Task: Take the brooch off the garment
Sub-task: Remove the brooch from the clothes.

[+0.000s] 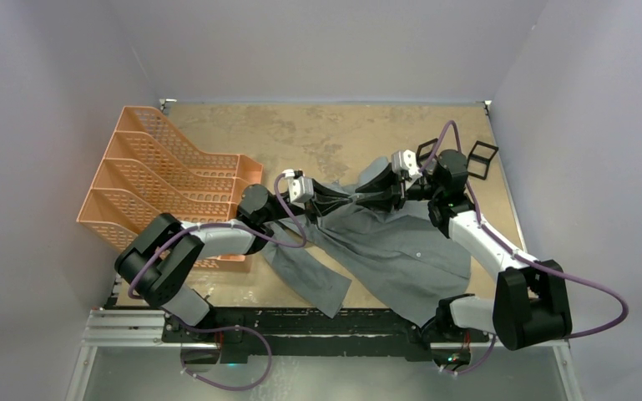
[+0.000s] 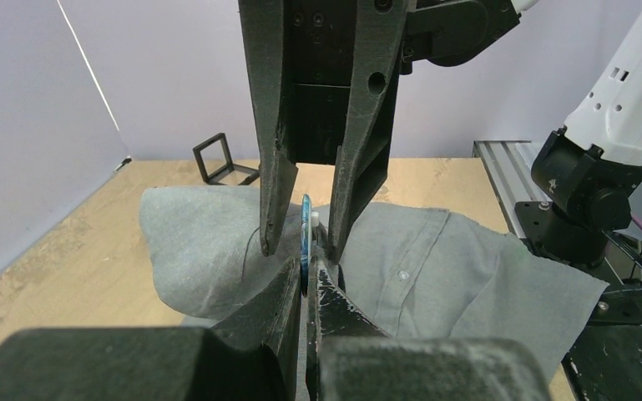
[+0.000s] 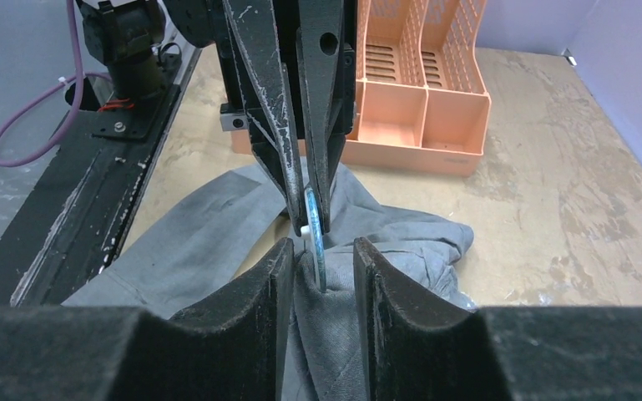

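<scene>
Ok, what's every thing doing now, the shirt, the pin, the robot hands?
brooch: on edge, pinched by the left gripper.
shirt: crumpled, bunched up at the brooch.
left gripper: shut on the brooch.
right gripper: open, one finger on each side of the brooch.
orange rack: the slots that show are empty.

1. Nothing readable is showing in any of the three views: no text, label, brand, number or sign.
2. The brooch [image 3: 315, 238] is showing edge-on only, so whether its face carries any marking can't be told.
</scene>
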`<act>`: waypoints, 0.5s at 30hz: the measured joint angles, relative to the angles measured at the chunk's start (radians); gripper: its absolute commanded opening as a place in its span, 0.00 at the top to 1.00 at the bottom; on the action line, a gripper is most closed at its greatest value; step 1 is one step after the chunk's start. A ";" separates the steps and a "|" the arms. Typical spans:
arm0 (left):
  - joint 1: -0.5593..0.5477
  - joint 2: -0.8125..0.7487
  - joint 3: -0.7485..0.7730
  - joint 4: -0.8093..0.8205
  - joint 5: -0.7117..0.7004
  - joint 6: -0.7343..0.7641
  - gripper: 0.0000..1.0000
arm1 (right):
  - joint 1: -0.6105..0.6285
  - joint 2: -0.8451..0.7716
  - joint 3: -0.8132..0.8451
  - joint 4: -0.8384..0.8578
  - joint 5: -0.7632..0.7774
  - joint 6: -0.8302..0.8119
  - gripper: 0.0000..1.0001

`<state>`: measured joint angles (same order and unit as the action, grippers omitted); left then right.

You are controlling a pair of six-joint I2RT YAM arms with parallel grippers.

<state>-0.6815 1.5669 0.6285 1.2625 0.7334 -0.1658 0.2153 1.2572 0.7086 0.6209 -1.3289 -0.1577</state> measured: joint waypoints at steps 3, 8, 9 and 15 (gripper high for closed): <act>0.000 0.000 0.000 0.000 0.003 0.000 1.00 | 0.000 0.000 0.000 -0.003 -0.004 0.000 0.68; 0.000 0.000 0.000 0.003 0.009 0.000 1.00 | 0.000 0.000 0.008 -0.029 -0.017 -0.004 0.72; 0.000 0.000 0.000 0.005 0.011 0.000 1.00 | 0.000 0.000 0.011 -0.037 -0.020 -0.006 0.73; 0.000 0.000 0.000 0.008 0.014 0.000 1.00 | 0.000 0.000 0.021 -0.067 -0.029 -0.024 0.79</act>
<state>-0.6811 1.5669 0.6289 1.2701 0.7479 -0.1658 0.2157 1.2572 0.7292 0.5541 -1.3582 -0.1814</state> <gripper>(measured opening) 0.012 0.253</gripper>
